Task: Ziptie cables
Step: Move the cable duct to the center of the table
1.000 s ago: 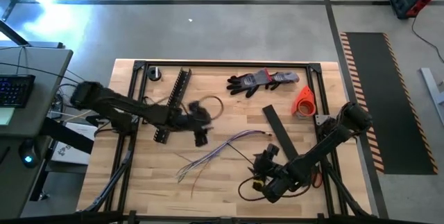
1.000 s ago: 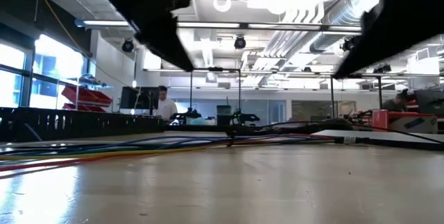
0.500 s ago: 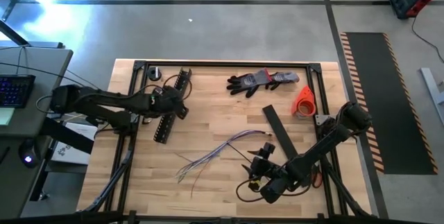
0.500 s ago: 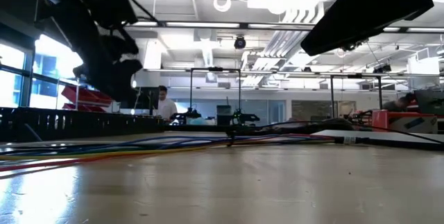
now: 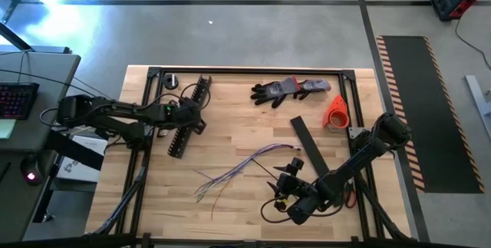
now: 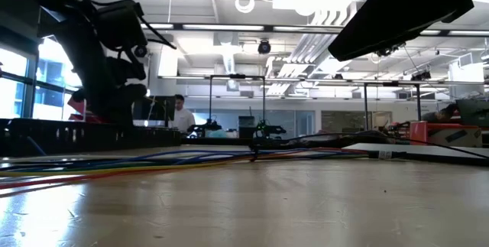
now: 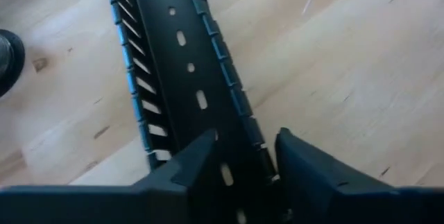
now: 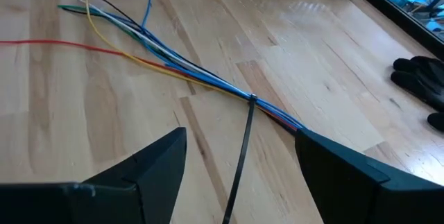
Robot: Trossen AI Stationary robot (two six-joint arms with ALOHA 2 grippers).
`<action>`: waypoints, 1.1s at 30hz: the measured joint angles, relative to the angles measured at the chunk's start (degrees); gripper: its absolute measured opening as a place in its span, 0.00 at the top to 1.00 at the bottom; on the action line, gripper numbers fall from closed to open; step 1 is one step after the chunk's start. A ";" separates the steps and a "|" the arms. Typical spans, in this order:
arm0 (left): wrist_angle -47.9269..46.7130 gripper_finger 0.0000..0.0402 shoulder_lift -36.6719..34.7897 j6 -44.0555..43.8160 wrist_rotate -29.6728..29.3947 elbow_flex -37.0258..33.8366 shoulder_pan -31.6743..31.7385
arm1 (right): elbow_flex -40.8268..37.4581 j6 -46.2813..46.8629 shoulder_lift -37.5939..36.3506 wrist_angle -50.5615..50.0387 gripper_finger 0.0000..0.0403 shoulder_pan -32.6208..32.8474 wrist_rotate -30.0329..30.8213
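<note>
The cables (image 5: pixel 238 167) lie fanned across the middle of the butcher-block table (image 5: pixel 245 102), a black zip tie (image 8: pixel 239 156) around them. The right gripper (image 8: pixel 239 182) hovers spread nearby. The left gripper (image 7: pixel 243 156) straddles the slotted bar (image 7: pixel 182 71), fingers apart. Beyond: an open workshop, 1 person (image 6: pixel 182 115) distant.
</note>
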 joint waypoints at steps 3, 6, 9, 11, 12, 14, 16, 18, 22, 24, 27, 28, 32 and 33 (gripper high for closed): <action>0.09 0.81 1.24 1.89 1.67 0.00 0.62 | 0.00 -0.10 0.00 0.05 0.37 0.00 0.00; 1.11 0.93 2.80 2.80 4.99 0.00 0.33 | 0.00 0.07 0.00 1.07 0.37 0.00 -0.36; 1.53 0.99 3.48 1.81 7.94 0.11 -2.11 | 0.00 -0.25 0.00 2.49 0.37 0.49 -2.85; 1.10 0.98 3.57 0.17 9.08 -0.04 -4.89 | 0.00 0.13 0.00 2.82 0.37 1.30 -3.13; 1.43 0.98 3.50 -0.68 9.25 -0.02 -6.43 | 0.00 0.13 0.02 3.02 0.37 1.78 -3.10; 3.01 0.99 3.48 -2.31 9.50 -0.02 -9.87 | 0.00 0.08 0.02 3.42 0.37 2.80 -2.65; 6.28 1.00 3.71 -4.64 10.03 -0.02 -13.67 | 0.00 0.07 -0.14 3.36 0.37 3.82 -2.15; 10.79 1.00 4.37 -6.06 10.09 -0.02 -17.18 | 0.00 0.00 -0.88 3.30 0.37 4.54 -2.06; 21.70 1.00 8.89 -6.10 10.07 0.00 -22.38 | 0.00 -2.10 -3.66 3.02 0.37 5.28 -1.51; 27.53 1.00 12.60 -5.91 9.99 0.00 -23.82 | 0.00 -3.83 -5.56 2.67 0.37 5.31 -1.95; 36.19 1.00 18.44 -5.17 9.58 0.11 -24.55 | 0.02 -6.20 -9.03 1.65 0.37 4.14 -7.39; 38.89 1.00 20.35 -4.98 9.54 0.15 -24.71 | 0.02 -6.54 -9.95 1.00 0.37 3.60 -8.87; 43.37 1.00 25.50 -2.01 9.92 2.79 -24.88 | 0.02 -6.81 -12.35 -5.26 0.37 0.17 -12.79; 43.36 1.00 26.41 -1.06 10.28 3.68 -25.13 | 0.02 -6.78 -12.57 -7.31 0.37 -0.86 -13.99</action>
